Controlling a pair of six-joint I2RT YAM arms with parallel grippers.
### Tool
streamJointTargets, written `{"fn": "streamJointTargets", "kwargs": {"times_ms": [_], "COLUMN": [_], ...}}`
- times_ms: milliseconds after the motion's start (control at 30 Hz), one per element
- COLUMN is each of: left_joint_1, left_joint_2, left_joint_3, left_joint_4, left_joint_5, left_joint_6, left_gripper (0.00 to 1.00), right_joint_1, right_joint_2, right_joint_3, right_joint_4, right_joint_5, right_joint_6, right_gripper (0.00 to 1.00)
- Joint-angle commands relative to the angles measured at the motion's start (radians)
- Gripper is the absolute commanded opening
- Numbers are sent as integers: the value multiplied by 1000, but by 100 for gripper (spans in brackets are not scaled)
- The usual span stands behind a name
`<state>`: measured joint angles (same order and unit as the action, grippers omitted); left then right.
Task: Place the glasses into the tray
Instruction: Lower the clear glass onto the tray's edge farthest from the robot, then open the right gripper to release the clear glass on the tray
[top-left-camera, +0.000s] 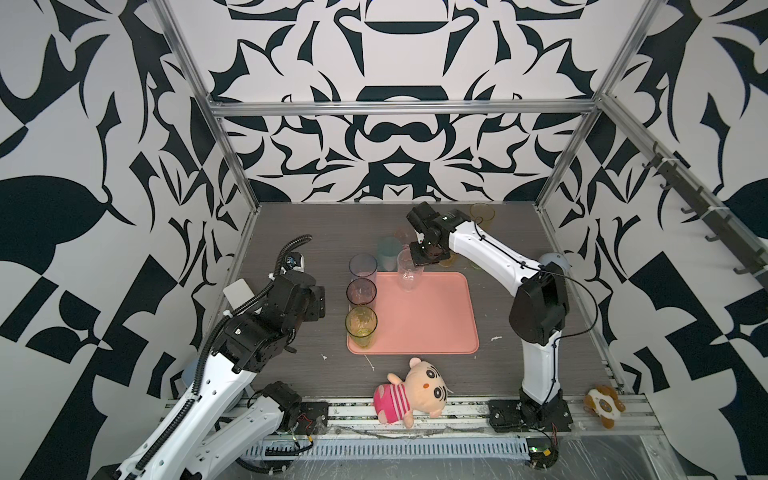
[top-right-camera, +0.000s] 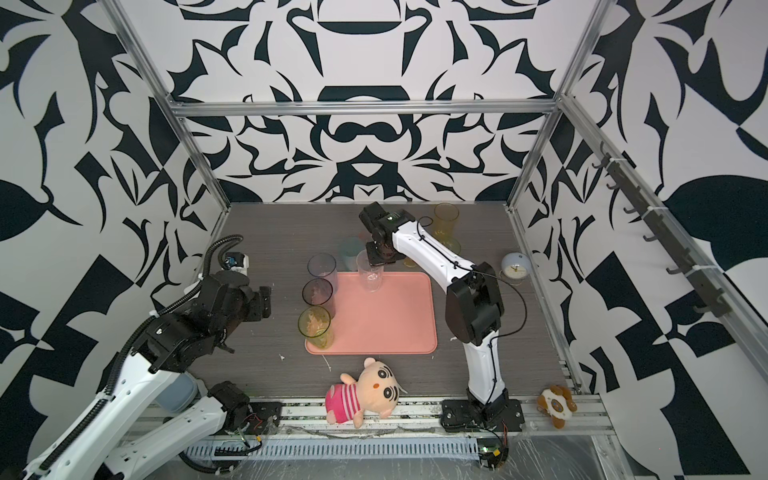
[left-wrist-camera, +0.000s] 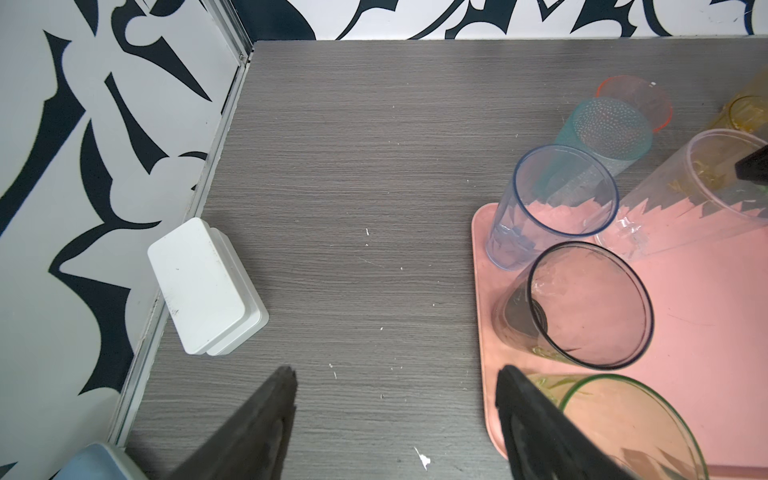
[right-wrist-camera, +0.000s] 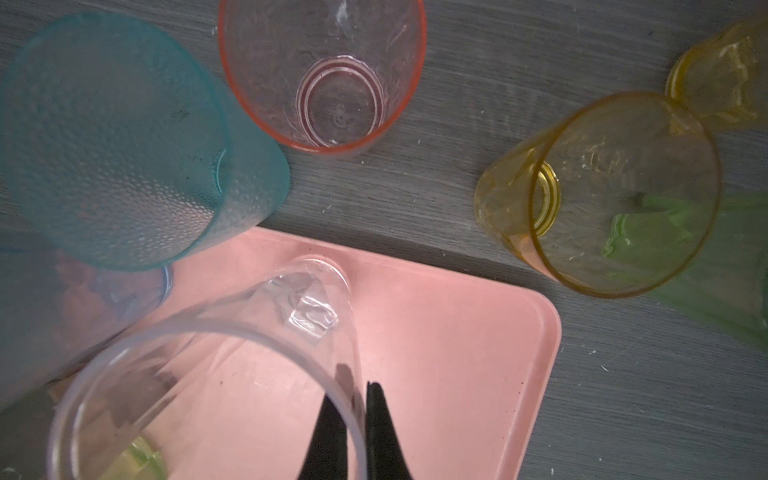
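Though tall, clear tumbler (top-left-camera: 410, 270) upright

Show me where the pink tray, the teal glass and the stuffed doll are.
pink tray (top-left-camera: 432, 316): a top view, on the bare middle of its floor.
teal glass (right-wrist-camera: 112, 137): right wrist view, on its dimpled surface.
stuffed doll (top-left-camera: 428, 384): a top view, on its face.

No legible writing anywhere.
The small round clock (top-right-camera: 514, 266) shows a dial too small to read, and the pink glass (right-wrist-camera: 324, 75) carries a moulded mark in its base, too blurred to make out.
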<state>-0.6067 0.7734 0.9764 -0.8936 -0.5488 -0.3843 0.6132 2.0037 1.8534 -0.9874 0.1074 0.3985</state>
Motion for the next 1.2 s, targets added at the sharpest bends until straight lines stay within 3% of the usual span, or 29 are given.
{"fn": "streamJointTargets", "kwargs": {"times_ms": [0,533,800,1167], "left_joint_1": [4,4,4,4], "left_joint_2": [-6,-12,-14,-18], "left_joint_3": [-10,-12,-10,-11], "left_joint_4": [4,5,5,4], "left_joint_5": [5,3,3,0], "left_joint_6": [2,2,1,-1], "left_gripper": [79,79,79,79], "right_joint_1": [5,12,13,13], "right_joint_2": [-31,-45,-53,-48], "right_joint_3": [-3,-7,23,158], "right_joint_4": [6,-8,-23,-59], "right_joint_5": [-1,2,25,66], "right_joint_6": [13,2,-11,-64], "right_gripper": [4,11,34,39]}}
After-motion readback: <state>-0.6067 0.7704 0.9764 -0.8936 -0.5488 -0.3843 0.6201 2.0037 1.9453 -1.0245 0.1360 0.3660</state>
